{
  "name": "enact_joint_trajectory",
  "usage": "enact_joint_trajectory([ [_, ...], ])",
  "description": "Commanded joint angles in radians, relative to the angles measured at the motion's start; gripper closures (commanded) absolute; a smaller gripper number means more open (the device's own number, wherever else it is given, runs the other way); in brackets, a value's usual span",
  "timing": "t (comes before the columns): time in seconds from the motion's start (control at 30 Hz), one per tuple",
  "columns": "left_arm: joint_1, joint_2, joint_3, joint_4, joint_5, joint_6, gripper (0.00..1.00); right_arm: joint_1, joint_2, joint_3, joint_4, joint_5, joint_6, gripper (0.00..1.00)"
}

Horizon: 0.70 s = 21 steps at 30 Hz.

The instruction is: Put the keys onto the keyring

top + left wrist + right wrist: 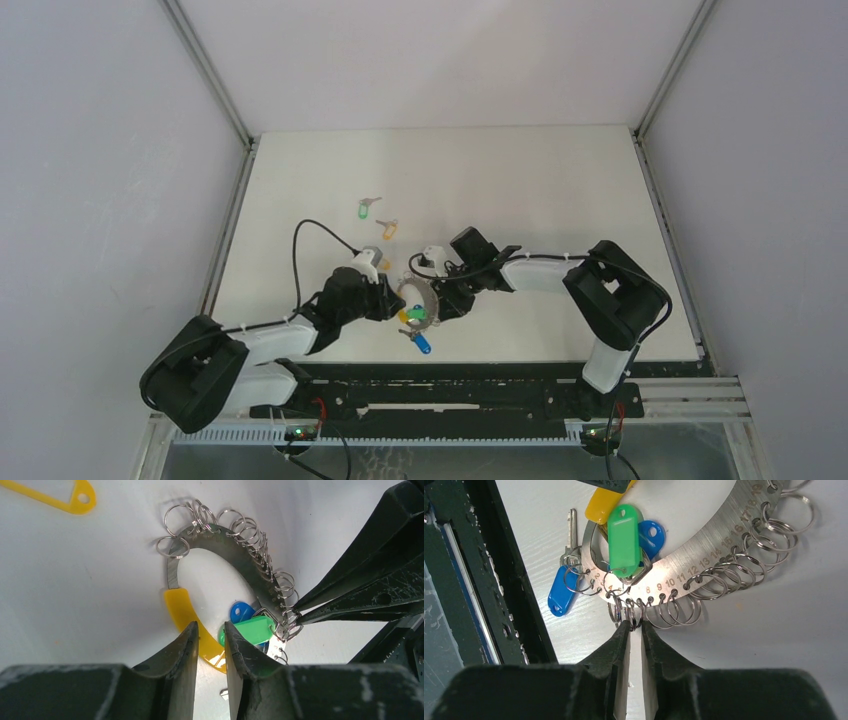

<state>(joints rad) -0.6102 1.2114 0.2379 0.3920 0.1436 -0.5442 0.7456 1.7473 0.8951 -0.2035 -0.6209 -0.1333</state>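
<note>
steel keyring (719,540) numbered 8–13 | left tool (210,627) clamps its yellow end (181,605) | right tool (635,625) pinches a ring (629,611)

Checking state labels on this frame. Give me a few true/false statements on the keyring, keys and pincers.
1. A green tag rests on the keyring. True.
2. The left pincer holds the numbered steel band. False: it straddles the yellow section.
3. The right pincer has its tips at the split rings. True.
4. No tagged keys lie loose. False: a green-tagged key and an orange-tagged key lie on the table.
</note>
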Motion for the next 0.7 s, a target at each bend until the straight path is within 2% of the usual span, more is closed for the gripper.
enact_joint_trajectory([
  [0.0, 0.004, 0.022, 0.024, 0.066, 0.027, -0.022, 0.70, -0.002, -0.005, 0.033, 0.050, -0.011, 0.011, 0.90],
  [0.13, 0.005, 0.029, 0.024, 0.077, 0.037, -0.026, 0.71, 0.006, -0.032, 0.033, 0.054, -0.006, -0.005, 1.00],
  [0.23, 0.005, -0.008, 0.007, 0.105, 0.033, -0.030, 0.70, 0.017, -0.085, 0.025, 0.055, 0.047, -0.029, 1.00],
  [0.47, 0.007, -0.187, -0.019, 0.142, 0.019, 0.009, 0.62, 0.042, -0.262, -0.043, 0.120, 0.209, -0.113, 1.00],
  [0.67, 0.010, -0.308, -0.029, 0.176, 0.018, 0.124, 0.56, 0.050, -0.384, -0.148, 0.267, 0.226, -0.183, 1.00],
])
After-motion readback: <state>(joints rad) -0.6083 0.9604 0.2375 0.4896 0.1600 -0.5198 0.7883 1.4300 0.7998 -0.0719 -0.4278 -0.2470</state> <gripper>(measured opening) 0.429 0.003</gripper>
